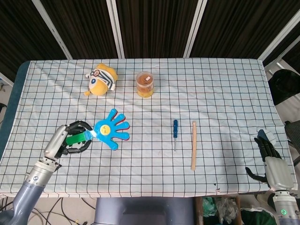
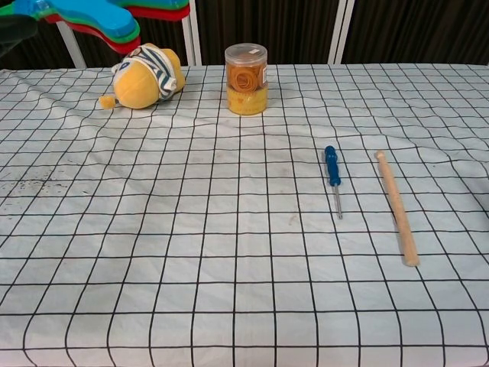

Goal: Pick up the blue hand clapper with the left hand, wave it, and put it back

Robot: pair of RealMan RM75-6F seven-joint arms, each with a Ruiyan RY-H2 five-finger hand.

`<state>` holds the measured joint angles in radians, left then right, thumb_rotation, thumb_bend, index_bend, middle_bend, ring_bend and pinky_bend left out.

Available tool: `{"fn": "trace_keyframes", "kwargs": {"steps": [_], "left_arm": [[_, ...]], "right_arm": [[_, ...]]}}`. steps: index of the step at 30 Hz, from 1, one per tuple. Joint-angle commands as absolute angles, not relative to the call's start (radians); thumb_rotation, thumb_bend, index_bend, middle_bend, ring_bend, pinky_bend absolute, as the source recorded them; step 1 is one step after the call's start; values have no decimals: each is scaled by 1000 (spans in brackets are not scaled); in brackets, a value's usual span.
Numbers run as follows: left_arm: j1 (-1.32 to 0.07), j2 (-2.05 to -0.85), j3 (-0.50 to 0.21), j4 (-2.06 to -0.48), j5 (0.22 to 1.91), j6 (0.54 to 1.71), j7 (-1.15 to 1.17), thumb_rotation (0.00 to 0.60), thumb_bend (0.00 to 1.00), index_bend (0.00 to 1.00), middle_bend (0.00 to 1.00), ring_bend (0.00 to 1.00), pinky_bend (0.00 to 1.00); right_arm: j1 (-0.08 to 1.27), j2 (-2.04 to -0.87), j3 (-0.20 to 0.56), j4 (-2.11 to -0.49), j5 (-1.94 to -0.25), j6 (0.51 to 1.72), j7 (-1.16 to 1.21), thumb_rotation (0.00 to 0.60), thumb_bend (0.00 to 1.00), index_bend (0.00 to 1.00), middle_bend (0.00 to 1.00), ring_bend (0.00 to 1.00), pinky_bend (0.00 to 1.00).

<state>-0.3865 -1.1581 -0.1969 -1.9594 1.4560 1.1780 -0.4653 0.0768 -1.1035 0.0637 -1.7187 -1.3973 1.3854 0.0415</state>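
While the left hand (image 1: 70, 139) is wrapped around the green handle, the lines below give what shows.

Left hand: near the surface's left front corner, fingers curled tight round the green handle of the blue plastic hand-shaped clapper (image 1: 110, 132).
Clapper: its blue palm with a yellow smiley face fans out to the right of the hand; red and green layers peek out beneath the blue. The chest view catches only part of it at the top left (image 2: 99, 14), which suggests it is lifted off the cloth, though the head view alone does not settle that.
Right hand (image 1: 273, 164): beyond the surface's right front corner, dark fingers partly curled; it is empty.
Surface: a table under a white cloth with a black grid (image 1: 211, 89).
Back edge, left of centre: a yellow plush toy with a striped band (image 1: 102, 79), lying on its side.
Just right of it: a clear round jar with orange contents (image 1: 145, 84), upright.
Right of centre: a blue-handled screwdriver (image 1: 175, 132) and a pale wooden stick (image 1: 193, 145), side by side, apart, both pointing front to back.
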Motion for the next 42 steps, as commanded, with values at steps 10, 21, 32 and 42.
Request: {"fn": "trace_keyframes", "kwargs": {"steps": [10,21,32,42], "left_arm": [[-543,-1299,-196,-1757,1315,968,-185,600,504,730,805,674,850],[-639,-1460,-193,-1625,1143,912,76,600,495,714,776,642,812],[-694,-1528,-172,-1581,921,931,348,600,308,443,288,191,295],[-710,-1504,-160,-1626,782,983,472,600,0,8,0,0,0]], "right_arm": [[78,-1103,65,-1718,-1392,1380,40,600,218,0,0,0,155],[80,-1101,64,-1718,-1387,1372,42,600,219,0,0,0,155],[81,-1100,65,-1720,-1382,1369,43,600,219,0,0,0,155],[80,-1098,64,-1723,-1381,1367,45,600,219,0,0,0,155]]}}
